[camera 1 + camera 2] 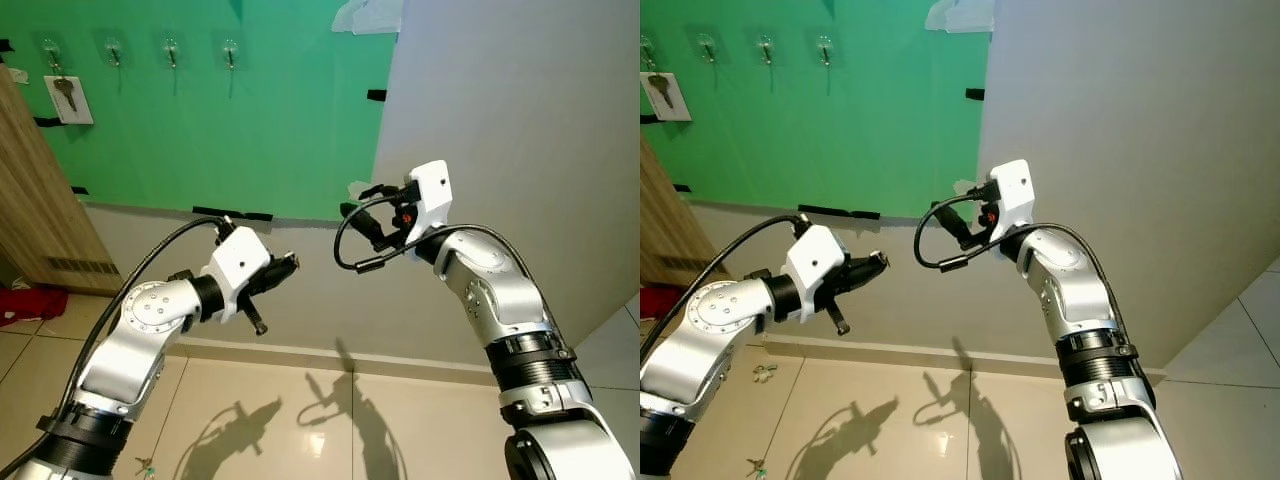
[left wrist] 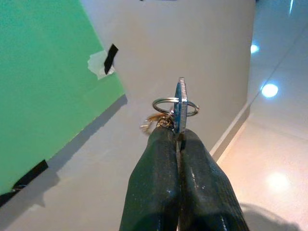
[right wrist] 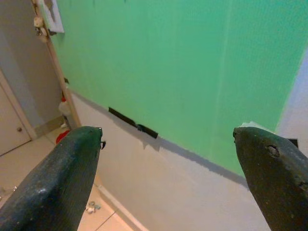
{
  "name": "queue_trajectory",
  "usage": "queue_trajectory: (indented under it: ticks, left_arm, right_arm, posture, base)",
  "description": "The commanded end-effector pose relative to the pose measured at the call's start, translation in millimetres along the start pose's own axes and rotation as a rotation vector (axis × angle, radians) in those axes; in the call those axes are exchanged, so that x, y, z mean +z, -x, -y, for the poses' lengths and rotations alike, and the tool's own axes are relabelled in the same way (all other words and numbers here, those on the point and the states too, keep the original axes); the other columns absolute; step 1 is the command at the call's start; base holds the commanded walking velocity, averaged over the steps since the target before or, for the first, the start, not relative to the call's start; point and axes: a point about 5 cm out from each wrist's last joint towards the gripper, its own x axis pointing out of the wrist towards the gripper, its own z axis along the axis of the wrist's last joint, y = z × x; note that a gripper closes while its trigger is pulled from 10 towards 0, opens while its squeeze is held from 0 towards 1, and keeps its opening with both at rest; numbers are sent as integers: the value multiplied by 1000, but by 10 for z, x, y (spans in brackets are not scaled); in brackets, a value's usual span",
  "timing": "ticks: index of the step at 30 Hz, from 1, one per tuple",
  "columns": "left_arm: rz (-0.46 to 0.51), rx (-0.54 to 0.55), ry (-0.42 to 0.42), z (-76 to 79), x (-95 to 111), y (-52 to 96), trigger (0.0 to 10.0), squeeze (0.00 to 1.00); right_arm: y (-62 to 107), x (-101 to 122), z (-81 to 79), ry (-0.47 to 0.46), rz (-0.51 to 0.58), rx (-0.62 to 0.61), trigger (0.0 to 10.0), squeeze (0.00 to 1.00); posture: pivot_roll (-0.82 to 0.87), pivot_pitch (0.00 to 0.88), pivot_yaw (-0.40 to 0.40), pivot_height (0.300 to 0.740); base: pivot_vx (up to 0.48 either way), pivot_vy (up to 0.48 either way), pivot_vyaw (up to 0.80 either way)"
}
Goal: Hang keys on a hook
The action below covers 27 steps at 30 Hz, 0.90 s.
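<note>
green sheet [image 1: 250, 120] on wall carries hooks [image 1: 171, 50] at 11 o'clock. left gripper [image 2: 178, 144] pinched tight on keys [image 2: 179, 106], mid-air below. right gripper [image 3: 168, 139] spread wide, empty.

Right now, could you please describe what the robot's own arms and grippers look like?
Both arms are silver metal with ribbed black collars, round bolted joints and white boxy wrist housings. The left gripper and right gripper each have two long, matte black, tapered fingers. Black cables loop beside each wrist; the right wrist shows a small red spot.
</note>
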Motion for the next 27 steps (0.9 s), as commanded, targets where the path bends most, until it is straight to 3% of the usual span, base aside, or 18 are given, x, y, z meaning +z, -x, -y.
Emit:
queue_trajectory:
  ticks: [1, 5, 7, 11, 13, 15, 18, 24, 25, 27]
  left_arm:
    - [-46, 2, -87, -19, -22, 18, 0, 0]
    - [-96, 6, -225, -69, -31, 52, 0, 0]
    - [-152, 6, -362, -120, -53, 83, 0, 0]
    - [-332, 2, -788, -297, -154, 184, 0, 0]
    - [-378, -7, -901, -383, -184, 256, 0, 0]
    - [-364, 0, -919, -399, -145, 263, 0, 0]
    - [-302, 26, -939, -428, -6, 230, 0, 0]
    - [-181, 57, -985, -466, 179, 172, 0, 0]
    - [-76, 97, -951, -491, 312, 141, 0, 0]
    - [30, 144, -817, -507, 414, 124, 0, 0]
  right_arm:
    - [18, 37, 34, -5, 7, 4, 10000, 0]
    - [23, -38, -9, 12, -24, 33, 10000, 0]
    - [20, -85, -50, 20, -40, 49, 10000, 0]
    - [18, -152, -90, 6, -56, 55, 10000, 0]
    - [22, -207, -122, -2, -67, 63, 10000, 0]
    - [27, -218, -134, 43, -59, 56, 10000, 0]
    - [46, -286, -190, 179, -108, 102, 10000, 0]
    - [52, -193, -220, 218, -92, 156, 10000, 0]
    - [40, -60, -217, 217, -58, 180, 10000, 0]
    - [34, 23, -217, 216, -36, 195, 10000, 0]
  posture:
    - [-28, 0, -15, 740]
    - [-26, 0, -13, 740]
    - [-24, 0, -13, 740]
    - [-21, 0, -9, 740]
    - [-21, 0, -8, 740]
    - [-19, 0, -8, 740]
    - [-17, 0, -8, 740]
    - [-14, 0, -10, 740]
    - [-13, 0, -9, 740]
    - [-13, 0, -8, 740]
  base:
    - [0, 0, 0]
    - [0, 0, 0]
    - [0, 0, 0]
    - [0, 0, 0]
    - [0, 0, 0]
    - [0, 0, 0]
    - [0, 0, 0]
    - [0, 0, 0]
    - [0, 0, 0]
    - [0, 0, 0]
